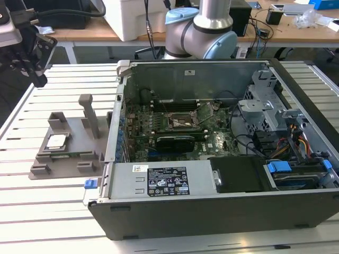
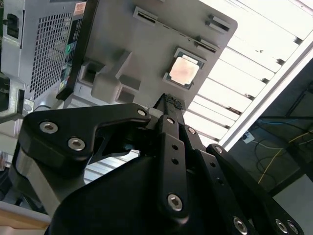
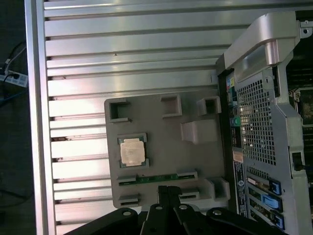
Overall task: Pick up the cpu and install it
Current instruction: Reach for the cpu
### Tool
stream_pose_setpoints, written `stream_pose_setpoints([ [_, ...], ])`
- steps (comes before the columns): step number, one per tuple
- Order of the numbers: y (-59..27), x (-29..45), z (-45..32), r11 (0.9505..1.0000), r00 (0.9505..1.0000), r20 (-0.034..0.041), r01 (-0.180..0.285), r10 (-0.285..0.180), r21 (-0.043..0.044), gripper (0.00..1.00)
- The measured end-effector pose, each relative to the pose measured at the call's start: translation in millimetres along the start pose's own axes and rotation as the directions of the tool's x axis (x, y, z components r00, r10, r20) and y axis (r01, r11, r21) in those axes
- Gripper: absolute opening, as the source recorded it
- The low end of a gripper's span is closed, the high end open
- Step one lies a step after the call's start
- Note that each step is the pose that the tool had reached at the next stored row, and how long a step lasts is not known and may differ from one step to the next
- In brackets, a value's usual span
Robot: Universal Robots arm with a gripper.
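My gripper (image 2: 171, 101) hangs well above the grey holder (image 3: 161, 132), fingers closed together on nothing; the cpu (image 3: 132, 151) lies flat, metal top up, in its square recess there, presumably to keep it located for a grasp from above

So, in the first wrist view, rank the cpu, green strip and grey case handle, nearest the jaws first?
1. green strip, in a slot of the holder, beside the gripper.
2. cpu, farther across the holder.
3. grey handle, far off on the computer case.
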State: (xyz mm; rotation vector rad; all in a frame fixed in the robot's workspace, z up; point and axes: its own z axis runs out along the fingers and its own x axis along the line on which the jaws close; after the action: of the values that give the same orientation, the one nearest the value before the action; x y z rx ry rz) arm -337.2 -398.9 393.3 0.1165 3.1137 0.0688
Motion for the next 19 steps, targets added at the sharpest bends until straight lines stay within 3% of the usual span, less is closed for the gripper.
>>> stream_pose_setpoints([
  [15,-2.6,35.7,-0.9,1.0,1.0,0.0,0.0,0.0,0.0,0.11],
  [19,-2.8,37.0,-1.0,1.0,1.0,0.0,0.0,0.0,0.0,0.11],
])
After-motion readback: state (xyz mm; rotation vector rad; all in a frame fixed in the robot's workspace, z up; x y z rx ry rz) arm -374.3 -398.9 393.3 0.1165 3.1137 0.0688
